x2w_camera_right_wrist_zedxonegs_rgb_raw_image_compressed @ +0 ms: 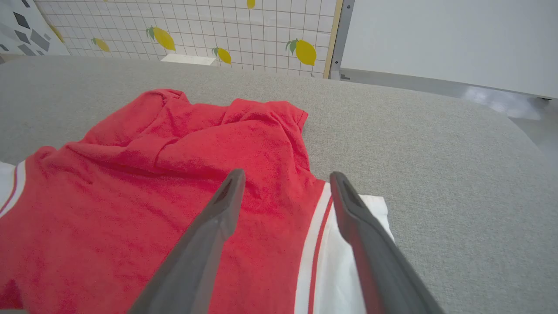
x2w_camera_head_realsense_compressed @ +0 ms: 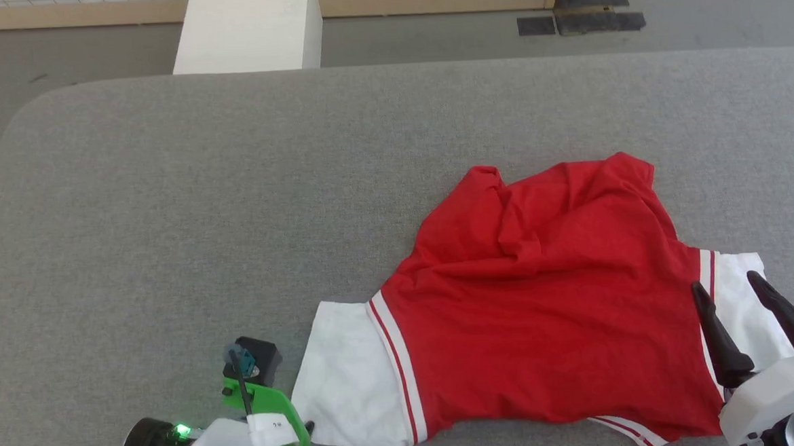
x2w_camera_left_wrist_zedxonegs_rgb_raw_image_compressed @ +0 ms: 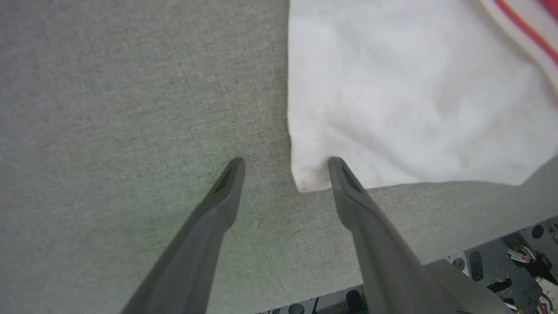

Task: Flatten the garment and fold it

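Observation:
The garment (x2w_camera_head_realsense_compressed: pixel 543 290) lies crumpled on the grey padded table (x2w_camera_head_realsense_compressed: pixel 232 191), plain red side up, its far part bunched and folded over. A white sleeve spreads to each side, edged with red-white stripes. My left gripper (x2w_camera_left_wrist_zedxonegs_rgb_raw_image_compressed: pixel 285 161) stands open over the near corner of the left sleeve (x2w_camera_left_wrist_zedxonegs_rgb_raw_image_compressed: pixel 414 96); one fingertip (x2w_camera_left_wrist_zedxonegs_rgb_raw_image_compressed: pixel 335 168) rests at that corner and the other is over bare table. The left arm's green wrist (x2w_camera_head_realsense_compressed: pixel 264 407) shows beside that sleeve. My right gripper (x2w_camera_head_realsense_compressed: pixel 725 282) is open above the right sleeve seam (x2w_camera_right_wrist_zedxonegs_rgb_raw_image_compressed: pixel 320 226), holding nothing.
A white block (x2w_camera_head_realsense_compressed: pixel 247 27) stands behind the table's far edge. Beyond it is a wood-framed grid panel with lemon prints (x2w_camera_right_wrist_zedxonegs_rgb_raw_image_compressed: pixel 301 52). Black patches (x2w_camera_head_realsense_compressed: pixel 580 19) mark the floor at the back right. The table's near edge (x2w_camera_left_wrist_zedxonegs_rgb_raw_image_compressed: pixel 436 257) runs just below the left sleeve.

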Robot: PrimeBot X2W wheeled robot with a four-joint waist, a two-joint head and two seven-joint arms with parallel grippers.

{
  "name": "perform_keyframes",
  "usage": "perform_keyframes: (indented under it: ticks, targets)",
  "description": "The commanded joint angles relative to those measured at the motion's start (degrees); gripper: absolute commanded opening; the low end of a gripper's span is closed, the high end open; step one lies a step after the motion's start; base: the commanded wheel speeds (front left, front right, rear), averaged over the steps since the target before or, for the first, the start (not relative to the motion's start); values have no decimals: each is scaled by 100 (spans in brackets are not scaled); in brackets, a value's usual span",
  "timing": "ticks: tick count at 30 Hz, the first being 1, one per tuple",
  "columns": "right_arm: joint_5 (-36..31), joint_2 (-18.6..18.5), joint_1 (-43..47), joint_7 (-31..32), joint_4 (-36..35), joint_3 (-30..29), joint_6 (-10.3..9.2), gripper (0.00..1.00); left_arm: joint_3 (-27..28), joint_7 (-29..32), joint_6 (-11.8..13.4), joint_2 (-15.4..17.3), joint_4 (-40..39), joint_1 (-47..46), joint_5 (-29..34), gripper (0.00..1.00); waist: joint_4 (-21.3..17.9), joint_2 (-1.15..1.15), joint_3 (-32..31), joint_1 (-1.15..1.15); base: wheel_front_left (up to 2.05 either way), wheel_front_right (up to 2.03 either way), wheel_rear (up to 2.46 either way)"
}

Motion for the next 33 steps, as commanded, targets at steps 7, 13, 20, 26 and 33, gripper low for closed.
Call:
perform_keyframes:
  ticks: [7,13,20,26,33]
  targets:
    - [-67,28,-196,-38,1,-32,-8,100,-87,143,-116,-150,260,-69,-229,0,-84,0,212,0,0,0,0]
    - [-116,54,-178,2,133,-61,-8,100,334,-716,39,-282,418,-284,-37,0,-6,0,19,0,0,0,0]
    - [-87,61,-160,101,162,7,-8,100,756,-1382,288,-231,706,-320,69,0,94,0,-224,0,0,0,0]
    - [-77,67,-96,205,98,59,-8,100,881,-1524,419,-64,980,-77,30,0,146,0,-208,0,0,0,0]
    - [-73,68,-38,261,143,82,-8,100,863,-1903,369,-161,1063,100,61,100,172,0,-225,0,0,0,0]
